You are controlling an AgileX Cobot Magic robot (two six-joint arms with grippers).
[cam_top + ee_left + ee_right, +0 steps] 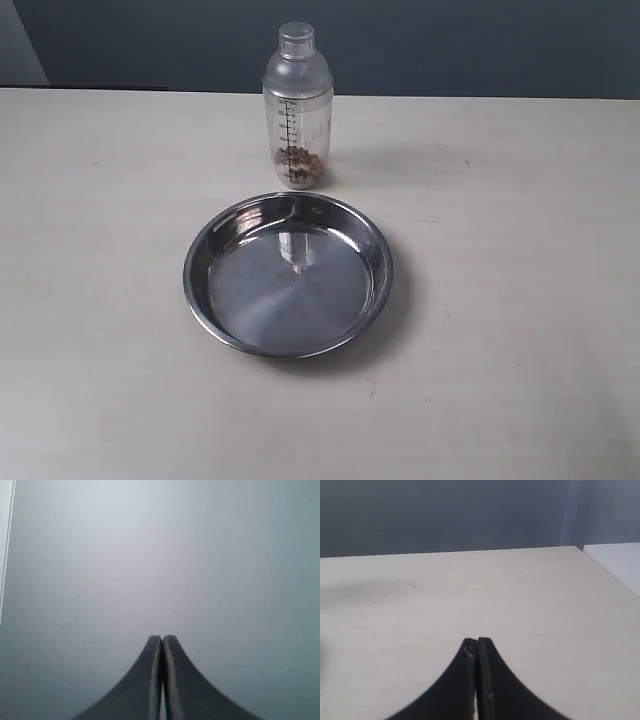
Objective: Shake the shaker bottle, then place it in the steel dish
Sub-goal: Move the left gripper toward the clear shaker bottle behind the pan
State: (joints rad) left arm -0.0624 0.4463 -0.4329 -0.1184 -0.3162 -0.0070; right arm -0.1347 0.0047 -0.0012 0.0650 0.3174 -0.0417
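The wide pale beige table (pixel 520 300) carries both things of the task. Near its middle lies the round, shallow, shiny stainless-steel dish (pixel 290 310), flat on its base. Just behind the dish, close to its far rim but apart from it, the clear frosted plastic shaker bottle (pixel 296 110) stands upright, with its small cap on top and brown granules at the bottom. The bottle stands free; no fingers touch it.

The left gripper (pixel 162 642) has its two dark fingers pressed together, and it points at a plain grey surface. The right gripper (pixel 477 642) also has its fingers pressed together; it hangs over bare tabletop and points toward the dark wall behind the table edge.
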